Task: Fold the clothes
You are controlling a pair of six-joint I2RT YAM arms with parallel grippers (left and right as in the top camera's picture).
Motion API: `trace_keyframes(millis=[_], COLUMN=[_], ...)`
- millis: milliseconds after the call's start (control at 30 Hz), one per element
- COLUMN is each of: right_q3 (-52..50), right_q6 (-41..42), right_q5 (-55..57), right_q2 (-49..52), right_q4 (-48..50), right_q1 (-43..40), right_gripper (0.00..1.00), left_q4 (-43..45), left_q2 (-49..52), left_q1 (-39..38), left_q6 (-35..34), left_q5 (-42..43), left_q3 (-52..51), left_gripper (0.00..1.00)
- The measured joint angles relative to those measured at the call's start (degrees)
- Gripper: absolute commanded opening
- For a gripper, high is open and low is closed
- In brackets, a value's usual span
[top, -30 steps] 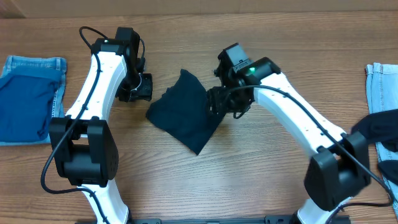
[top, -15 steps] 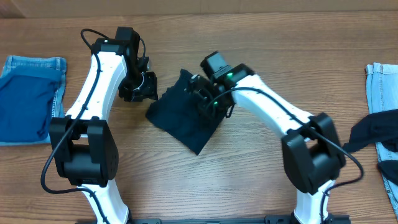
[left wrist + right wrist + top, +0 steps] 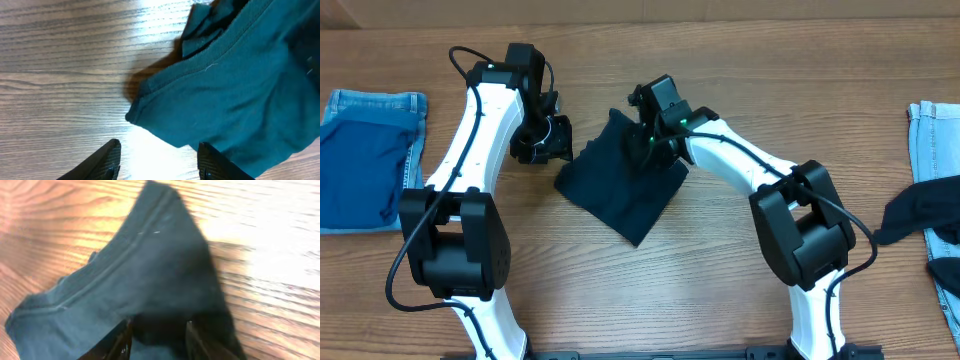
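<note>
A dark navy garment (image 3: 620,195) lies crumpled in a rough diamond on the wooden table's middle. My left gripper (image 3: 558,142) is open and empty, above the table just off the garment's left edge; in the left wrist view its fingers (image 3: 157,147) frame bare wood with a hemmed corner of the cloth (image 3: 240,100) just ahead. My right gripper (image 3: 643,140) is over the garment's upper part. In the right wrist view its fingers (image 3: 157,332) are apart, low over dark cloth (image 3: 125,275), with a shadowed fold between them.
Folded blue denim shorts (image 3: 365,160) lie at the left edge. At the right edge lie pale denim (image 3: 932,130) and another dark garment (image 3: 920,210). Bare wood surrounds the central garment.
My right gripper has swung left and lower across the garment, from its right edge to its upper part. The left gripper has edged slightly toward the cloth. The garment's outline is nearly unchanged.
</note>
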Motion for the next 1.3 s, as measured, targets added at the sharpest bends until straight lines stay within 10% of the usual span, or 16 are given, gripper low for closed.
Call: trace_keyframes(millis=[367,633,1300], right_q3=[4.17,3.17,3.15], right_q6=[-22.75,-32.30,10.73], right_q5=[-4.15,-3.10,-12.81], right_q2=[-5.73,1.70,5.81], right_q4=[-29.35,-22.36,7.89], right_q1=[-0.17,3.76,-1.73], right_gripper=[0.46,0.50,0.56], left_q4=[0.83,1.07,0.46], left_q2=[0.00,0.00,0.00], left_q1=[0.00,0.00,0.00], left_q6=[-0.04,-0.02,-0.02], left_q5=[-0.44,-0.44,-0.44], left_q3=[0.00,0.00,0.00], left_gripper=[0.60,0.60,0.60])
